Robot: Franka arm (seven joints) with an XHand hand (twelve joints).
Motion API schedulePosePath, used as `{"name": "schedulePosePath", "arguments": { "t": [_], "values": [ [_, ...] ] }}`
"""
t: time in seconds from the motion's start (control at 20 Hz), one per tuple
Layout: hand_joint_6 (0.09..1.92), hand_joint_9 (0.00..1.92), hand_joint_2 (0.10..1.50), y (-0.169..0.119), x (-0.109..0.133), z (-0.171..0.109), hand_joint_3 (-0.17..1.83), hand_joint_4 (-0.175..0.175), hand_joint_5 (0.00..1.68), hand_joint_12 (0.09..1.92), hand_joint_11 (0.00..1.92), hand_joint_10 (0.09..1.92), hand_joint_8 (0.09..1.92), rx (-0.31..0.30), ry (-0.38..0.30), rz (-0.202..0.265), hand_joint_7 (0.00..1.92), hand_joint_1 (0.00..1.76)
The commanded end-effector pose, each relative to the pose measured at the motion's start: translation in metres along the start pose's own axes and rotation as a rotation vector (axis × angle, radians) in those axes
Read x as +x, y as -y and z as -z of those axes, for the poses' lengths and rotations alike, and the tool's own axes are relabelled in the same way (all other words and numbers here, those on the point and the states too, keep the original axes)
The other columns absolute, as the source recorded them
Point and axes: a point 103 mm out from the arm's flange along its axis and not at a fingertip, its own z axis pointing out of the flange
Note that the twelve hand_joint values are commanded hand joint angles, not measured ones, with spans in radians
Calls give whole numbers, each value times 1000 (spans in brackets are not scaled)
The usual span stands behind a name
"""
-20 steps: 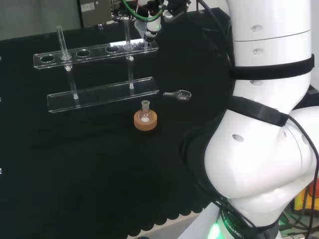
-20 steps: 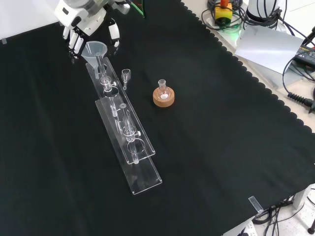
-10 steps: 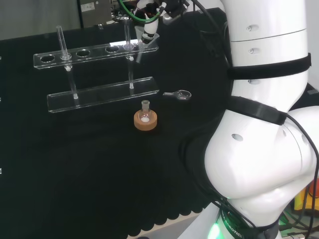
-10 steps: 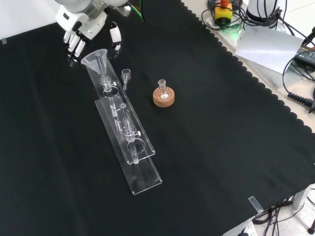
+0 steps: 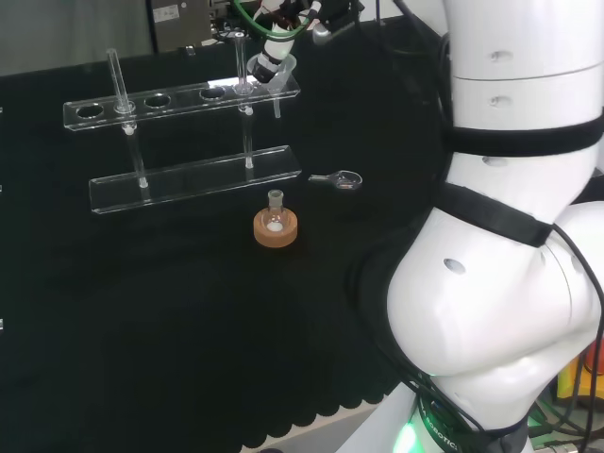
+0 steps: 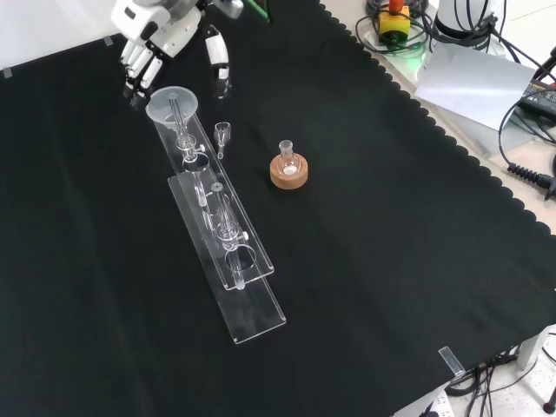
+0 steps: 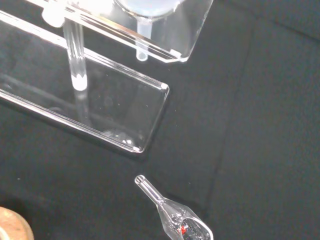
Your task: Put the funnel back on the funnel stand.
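The clear funnel [image 6: 172, 104] stands upright in the end hole of the clear acrylic funnel stand [image 6: 228, 252]. Its stem hangs through the top plate [image 7: 142, 46]. In the head view the funnel [image 5: 281, 77] is at the right end of the stand [image 5: 179, 96]. The hand [image 6: 163, 28] hovers just beyond the funnel, fingers straight and pointing down. Its fingertips [image 6: 136, 80] are close beside the funnel's rim, and the thumb [image 6: 216, 62] is spread well away from it. I cannot tell whether a fingertip touches the rim. The hand [image 5: 268, 58] is open.
A small round flask on a cork ring [image 6: 287, 168] [image 5: 276, 226] stands beside the stand's base plate [image 5: 193, 177]. A little glass scoop [image 6: 221, 134] [image 7: 175, 221] lies on the cloth between them. Glass rods [image 5: 118, 80] stand upright in the stand.
The funnel, tilted half a second ago, now stands upright in the stand's end hole. The hand has drawn back a little, and its thumb has spread away from the funnel.
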Motion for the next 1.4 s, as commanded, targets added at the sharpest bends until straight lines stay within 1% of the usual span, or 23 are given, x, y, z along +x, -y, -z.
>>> {"name": "schedulePosePath", "arguments": {
  "t": [0.05,0.25,0.3,0.35,0.5,0.9,1.05,1.2,1.4],
  "values": [
    [87,210,715,62,12,25,330,-2,142,1450,272,750,618,-161,-71,-6,11,520],
    [87,214,752,96,20,28,358,-2,183,1458,285,752,634,-196,-86,-26,31,623],
    [87,228,749,105,21,27,377,-2,198,1459,286,746,641,-206,-101,-28,45,634],
    [87,240,747,113,23,27,393,-3,213,1460,286,741,649,-215,-102,-35,59,638],
    [87,274,750,138,26,23,417,-4,248,1461,286,742,667,-246,-115,-65,101,635],
    [87,342,744,191,30,2,471,-11,287,1463,287,722,678,-290,-173,-148,145,643],
    [87,357,747,206,32,-8,479,-14,301,1463,288,721,682,-316,-202,-168,158,649],
    [87,367,749,225,37,-21,487,-18,314,1462,287,718,686,-345,-215,-184,170,657],
    [87,380,745,242,37,-36,505,-20,329,1461,287,703,685,-350,-229,-211,176,663]
  ]
}}
